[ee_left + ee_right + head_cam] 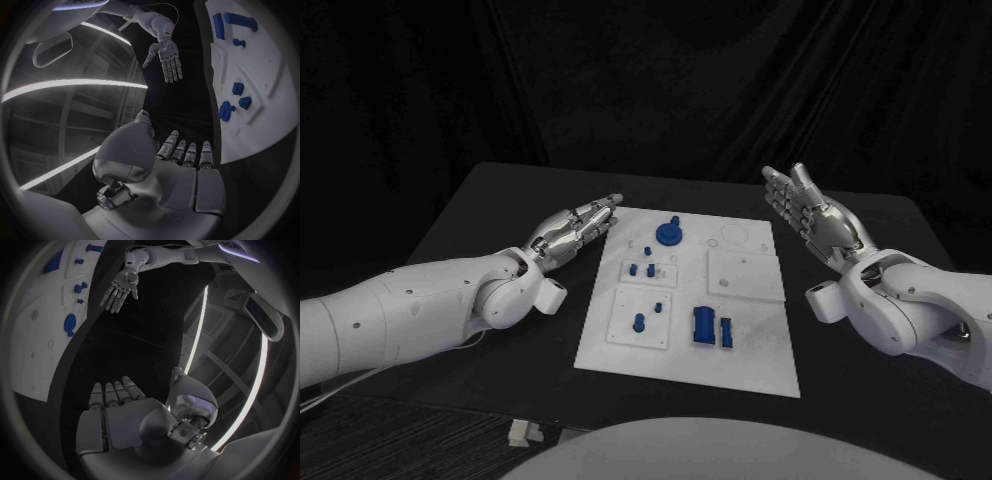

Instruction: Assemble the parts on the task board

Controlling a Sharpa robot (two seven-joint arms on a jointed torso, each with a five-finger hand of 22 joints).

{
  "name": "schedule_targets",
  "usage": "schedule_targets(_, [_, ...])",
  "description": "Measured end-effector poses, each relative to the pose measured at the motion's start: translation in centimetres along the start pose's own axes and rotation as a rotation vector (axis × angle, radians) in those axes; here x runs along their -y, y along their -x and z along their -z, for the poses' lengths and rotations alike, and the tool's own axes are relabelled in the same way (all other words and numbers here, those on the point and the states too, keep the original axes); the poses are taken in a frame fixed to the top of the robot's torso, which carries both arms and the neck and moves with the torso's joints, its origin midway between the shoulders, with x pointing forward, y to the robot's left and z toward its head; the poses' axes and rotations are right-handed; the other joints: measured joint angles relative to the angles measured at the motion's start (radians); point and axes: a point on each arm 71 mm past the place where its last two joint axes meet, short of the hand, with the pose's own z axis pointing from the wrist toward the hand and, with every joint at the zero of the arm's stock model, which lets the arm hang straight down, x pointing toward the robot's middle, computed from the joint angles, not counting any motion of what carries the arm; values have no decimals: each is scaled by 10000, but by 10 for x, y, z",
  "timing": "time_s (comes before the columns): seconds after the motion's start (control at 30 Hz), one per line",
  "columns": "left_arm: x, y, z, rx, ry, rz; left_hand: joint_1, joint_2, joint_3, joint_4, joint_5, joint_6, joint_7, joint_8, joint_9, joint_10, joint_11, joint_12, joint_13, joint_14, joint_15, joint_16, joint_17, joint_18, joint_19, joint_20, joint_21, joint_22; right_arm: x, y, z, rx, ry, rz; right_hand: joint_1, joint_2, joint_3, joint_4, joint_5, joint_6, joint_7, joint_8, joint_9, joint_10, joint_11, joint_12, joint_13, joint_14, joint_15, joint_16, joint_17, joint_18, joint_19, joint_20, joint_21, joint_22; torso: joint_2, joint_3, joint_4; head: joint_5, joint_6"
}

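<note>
So you've got both silver many-fingered hands parked off the white rectangular task board: the left hand hangs just beside its far left corner, the right hand near its far right corner. Both are flat open, fingers straight and apart, holding nothing.

The small blue plastic parts sit mostly on the left half of the board: a round blue disc with a knob at the far end, a few little blue pegs in the middle, one more blue peg closer in, and two blue rectangular blocks side by side near the front, just right of centre. The upper right-hand panel looks bare.

I honestly can't tell which pieces are seated and which are just lying loose, so this fits a board waiting for assembly or one already finished.

Risks as I see it: those pegs are tiny and packed close, so wide fingers could knock a neighbour. The blocks nearly touch, so gripping one may drag the other. The board could also slide on the black table.
</note>
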Motion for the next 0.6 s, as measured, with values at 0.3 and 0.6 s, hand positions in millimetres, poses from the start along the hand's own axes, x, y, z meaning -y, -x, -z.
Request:
schedule_targets(0.3, [16,-16,-17,451,-402,15,-3511,-494,734,-733,-829,-925,0,-108,-126,-177,40,-297,-67,0,0,0,2,-383,-18,-697,0,-31,-10,-18,-35,1028,277,-945,-2897,10,139,-913,0,-961,7,0,-23,0,0,0,-3,0,1,0,1,-1,1,-97,0,-3,-99,93,-132,-224,787])
schedule_targets(0.6, [43,-39,-39,2071,-798,-81,-5871,-1189,1226,-1226,-1384,-1530,-4,-146,-154,-192,53,-406,-85,-36,-35,1,4,-718,-17,-875,0,-36,-9,-28,-56,3018,-288,-2119,-2932,-6,139,-913,0,-961,7,0,-24,0,0,2,-2,1,2,0,2,0,1,-97,0,-2,-293,257,-388,-578,2041])
